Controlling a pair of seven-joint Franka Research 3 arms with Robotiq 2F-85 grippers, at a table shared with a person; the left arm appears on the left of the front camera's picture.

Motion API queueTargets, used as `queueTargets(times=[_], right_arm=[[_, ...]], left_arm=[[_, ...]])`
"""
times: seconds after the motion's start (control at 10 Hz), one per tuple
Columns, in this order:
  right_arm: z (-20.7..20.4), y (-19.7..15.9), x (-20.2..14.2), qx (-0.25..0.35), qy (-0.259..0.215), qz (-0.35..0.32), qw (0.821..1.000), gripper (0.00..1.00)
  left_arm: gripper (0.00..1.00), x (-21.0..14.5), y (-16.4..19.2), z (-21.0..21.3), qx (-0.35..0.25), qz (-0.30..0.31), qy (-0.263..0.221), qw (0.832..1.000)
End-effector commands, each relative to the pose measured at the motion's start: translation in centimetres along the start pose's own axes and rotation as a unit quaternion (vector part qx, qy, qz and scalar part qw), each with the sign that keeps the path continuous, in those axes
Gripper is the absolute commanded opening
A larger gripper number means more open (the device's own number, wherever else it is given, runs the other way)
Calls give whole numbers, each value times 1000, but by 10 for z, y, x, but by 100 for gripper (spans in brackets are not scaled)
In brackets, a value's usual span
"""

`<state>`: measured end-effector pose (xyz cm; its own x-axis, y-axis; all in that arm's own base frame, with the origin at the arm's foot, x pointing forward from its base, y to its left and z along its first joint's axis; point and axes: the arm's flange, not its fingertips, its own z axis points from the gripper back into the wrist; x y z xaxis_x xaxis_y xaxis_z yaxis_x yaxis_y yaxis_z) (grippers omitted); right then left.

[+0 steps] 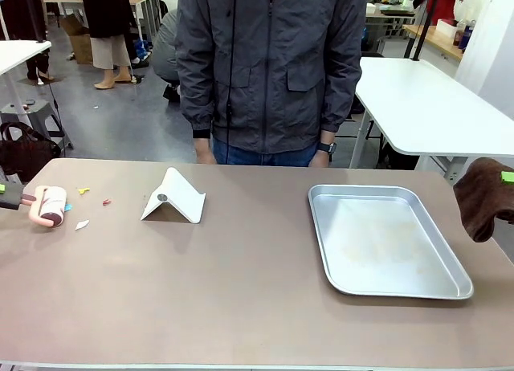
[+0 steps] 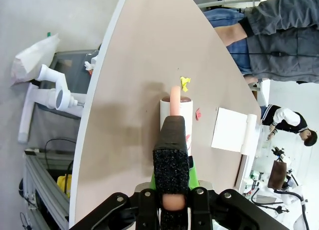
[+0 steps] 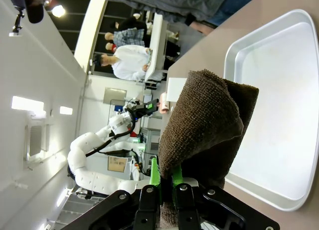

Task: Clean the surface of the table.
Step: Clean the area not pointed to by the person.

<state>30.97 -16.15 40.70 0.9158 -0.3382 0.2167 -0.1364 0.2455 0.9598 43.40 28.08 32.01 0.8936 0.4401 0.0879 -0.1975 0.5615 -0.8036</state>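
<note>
1. The table (image 1: pixel 241 291) fills the near part of the front view from side to side, its matte taupe-brown top running to the person's side.
2. The left gripper (image 2: pixel 173 133) has its jaws closed on the pink handle of a lint roller (image 1: pixel 50 206). The roller's white drum lies low over the table's left end. I cannot tell whether it touches the top.
3. Small paper scraps lie near the roller: a yellow scrap (image 1: pixel 83 191), a red scrap (image 1: pixel 106 201), a white scrap (image 1: pixel 82 224), and a blue scrap (image 1: pixel 67 207) just beside the drum.
4. A white folded stand (image 1: pixel 173 198) sits on the table to the right of the scraps, well apart from the roller.
5. A silver metal tray (image 1: pixel 385 284) lies flat on the right half of the table.
6. The right gripper (image 3: pixel 167 182) has its jaws clamped on a brown towel (image 3: pixel 204 125), which hangs bunched at the table's right edge, beside the tray.
7. A person in a dark grey jacket (image 1: pixel 269 66) stands at the far edge, hands down.
</note>
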Motion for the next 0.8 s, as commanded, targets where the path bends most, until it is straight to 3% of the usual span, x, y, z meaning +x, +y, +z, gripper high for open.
queueTargets(times=[0.0,0.7], right_arm=[[-1,3,2,4,-1,5,1000,10],[-1,3,2,4,-1,5,1000,10]], left_arm=[[22,-10,3,-15,21,-1,12,1000],[22,-8,-23,-68,41,-13,54,998]])
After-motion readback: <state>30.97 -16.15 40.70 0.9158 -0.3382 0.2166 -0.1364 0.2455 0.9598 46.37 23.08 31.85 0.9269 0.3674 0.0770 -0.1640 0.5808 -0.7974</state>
